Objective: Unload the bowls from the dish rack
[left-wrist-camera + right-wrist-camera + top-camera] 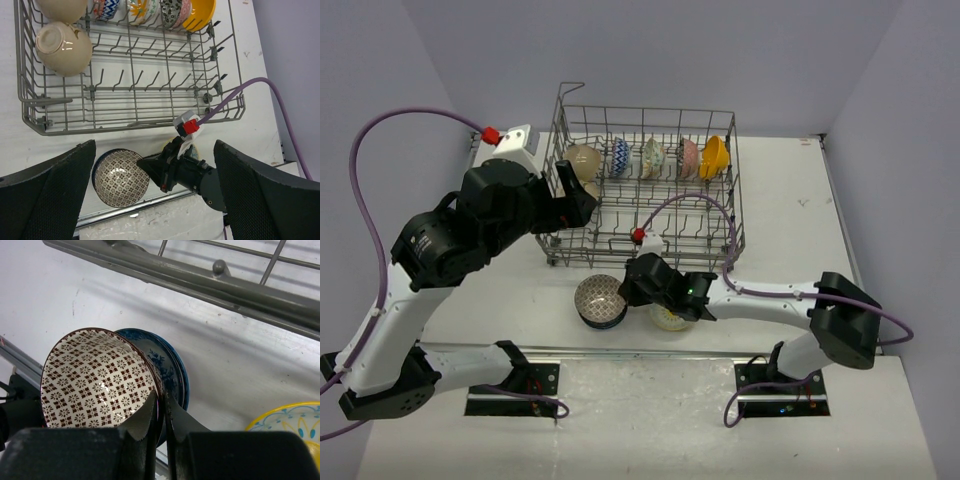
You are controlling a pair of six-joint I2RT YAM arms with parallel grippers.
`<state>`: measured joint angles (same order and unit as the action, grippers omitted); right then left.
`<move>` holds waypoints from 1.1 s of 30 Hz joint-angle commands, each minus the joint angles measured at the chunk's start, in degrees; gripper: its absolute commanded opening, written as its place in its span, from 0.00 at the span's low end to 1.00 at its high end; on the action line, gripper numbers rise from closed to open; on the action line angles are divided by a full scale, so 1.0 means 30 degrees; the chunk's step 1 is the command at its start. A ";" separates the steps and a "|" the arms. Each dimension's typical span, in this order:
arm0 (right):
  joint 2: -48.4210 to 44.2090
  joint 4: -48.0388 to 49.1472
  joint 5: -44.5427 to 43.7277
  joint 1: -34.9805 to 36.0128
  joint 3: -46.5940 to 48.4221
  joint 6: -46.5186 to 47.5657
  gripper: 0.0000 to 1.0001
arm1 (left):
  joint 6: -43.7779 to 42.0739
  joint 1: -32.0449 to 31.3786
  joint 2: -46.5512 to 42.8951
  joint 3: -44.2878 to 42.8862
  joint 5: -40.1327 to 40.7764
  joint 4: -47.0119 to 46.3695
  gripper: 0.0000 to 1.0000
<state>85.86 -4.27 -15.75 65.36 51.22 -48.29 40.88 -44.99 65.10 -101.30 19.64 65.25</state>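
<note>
Our right gripper [161, 407] is pinched narrow on the rim of the brown-patterned bowl [97, 380], which is nested in a blue bowl [172, 365] on the white table [790, 230] just in front of the dish rack [125, 125]. Our left gripper [577, 193] hangs wide open over the rack's left end, near two beige bowls [62, 47]. Other bowls [653, 157] stand in its back row. Pale walls [720, 50] close three sides, and open tabletop lies right of the rack.

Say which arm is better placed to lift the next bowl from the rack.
Left. The left gripper, open, hangs at the rack beside the beige bowls; the right gripper pinches the patterned bowl outside the rack.
</note>
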 commanded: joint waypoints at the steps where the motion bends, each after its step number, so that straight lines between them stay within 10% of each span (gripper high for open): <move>1: -0.0759 -0.0481 0.0825 0.0126 -0.1222 -0.1245 0.00 | -0.0503 0.0144 0.0096 -0.0073 -0.0277 -0.0511 1.00; 19: 0.1173 -0.0158 0.0942 0.0155 -0.0345 -0.0543 0.02 | -0.0503 0.0144 0.0097 0.0337 -0.0804 -0.0716 1.00; 33: 0.0530 -0.0011 0.1382 0.0126 -0.1253 -0.0718 0.30 | -0.0503 0.0144 -0.0050 0.0572 -0.0862 -0.0892 1.00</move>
<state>86.78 -0.34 -17.26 65.25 50.06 -47.46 40.71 -44.99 65.60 -99.48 17.72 64.31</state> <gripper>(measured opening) 0.280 0.997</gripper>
